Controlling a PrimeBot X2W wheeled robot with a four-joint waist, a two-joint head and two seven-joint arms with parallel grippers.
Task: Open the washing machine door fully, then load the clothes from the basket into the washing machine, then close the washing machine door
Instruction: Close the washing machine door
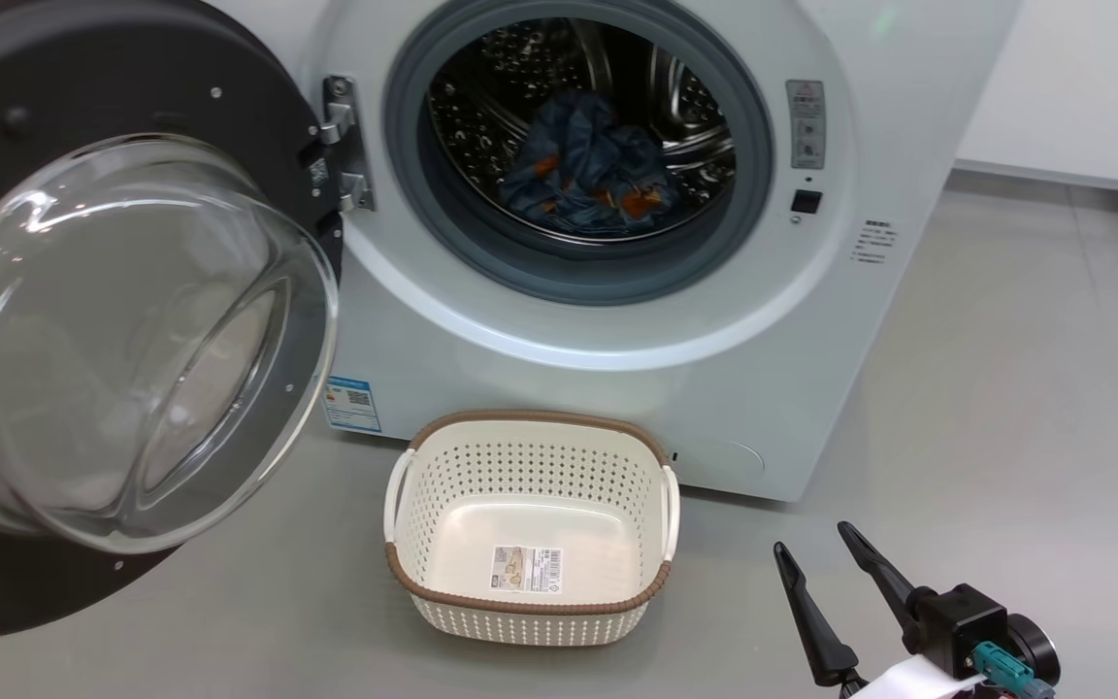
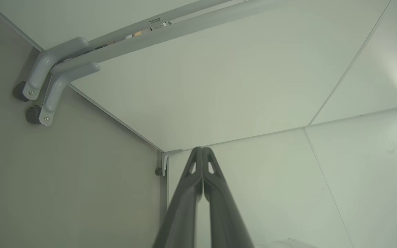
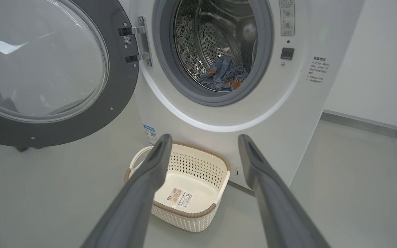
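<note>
Blue clothes (image 1: 586, 165) in one heap, one basket (image 1: 530, 466), one door (image 1: 132, 330)

The right tool (image 3: 204, 137) rises from the bottom edge, its two dark fingers spread wide apart. Beyond them the basket (image 3: 184, 217) stands on the grey floor (image 3: 357, 179), just in front of the washing machine (image 3: 288, 113), with a barcode sticker (image 3: 181, 197) on its inner bottom. The washing machine door (image 3: 115, 103) hangs swung open to the left on its metal hinge (image 3: 140, 44). The clothes (image 3: 224, 74), blue with orange patches, lie in the steel drum (image 3: 215, 38).
</note>
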